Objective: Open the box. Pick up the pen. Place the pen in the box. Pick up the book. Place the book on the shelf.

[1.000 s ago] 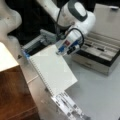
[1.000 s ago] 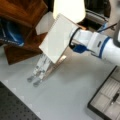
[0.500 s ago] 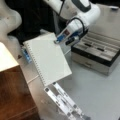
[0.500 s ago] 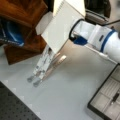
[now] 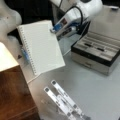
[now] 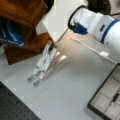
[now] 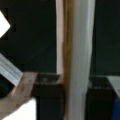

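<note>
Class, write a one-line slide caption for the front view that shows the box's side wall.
Gripper holds the book aloft by its edge near the shelf; open box holds the pen.

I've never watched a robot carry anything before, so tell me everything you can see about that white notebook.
The book is a large white spiral-bound notebook with a faintly ruled page showing, its wire binding along the edge toward a front view's left. It is lifted clear of the grey table, tilted, with the gripper clamped on its upper corner. It hangs beside the brown shelf, above the silvery stand. In the wrist view its pale edge runs upright through the middle.
</note>
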Robot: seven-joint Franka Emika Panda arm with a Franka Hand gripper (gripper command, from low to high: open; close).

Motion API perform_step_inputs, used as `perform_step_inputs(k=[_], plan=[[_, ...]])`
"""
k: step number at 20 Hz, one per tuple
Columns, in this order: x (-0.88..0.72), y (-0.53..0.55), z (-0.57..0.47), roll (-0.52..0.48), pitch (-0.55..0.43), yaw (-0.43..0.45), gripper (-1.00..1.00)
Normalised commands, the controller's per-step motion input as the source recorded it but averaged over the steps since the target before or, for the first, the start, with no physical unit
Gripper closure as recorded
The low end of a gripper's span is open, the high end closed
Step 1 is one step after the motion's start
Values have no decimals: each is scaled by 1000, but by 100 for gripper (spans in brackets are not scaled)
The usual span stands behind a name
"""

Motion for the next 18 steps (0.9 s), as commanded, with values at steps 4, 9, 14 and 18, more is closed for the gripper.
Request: perform_step_inputs(k=[4,9,14,18], plan=[[25,-115,392,-40,119,-67,100],[47,-167,406,-40,109,-4,100],[82,-168,367,-34,108,76,100],[69,-174,248,3,73,127,100]])
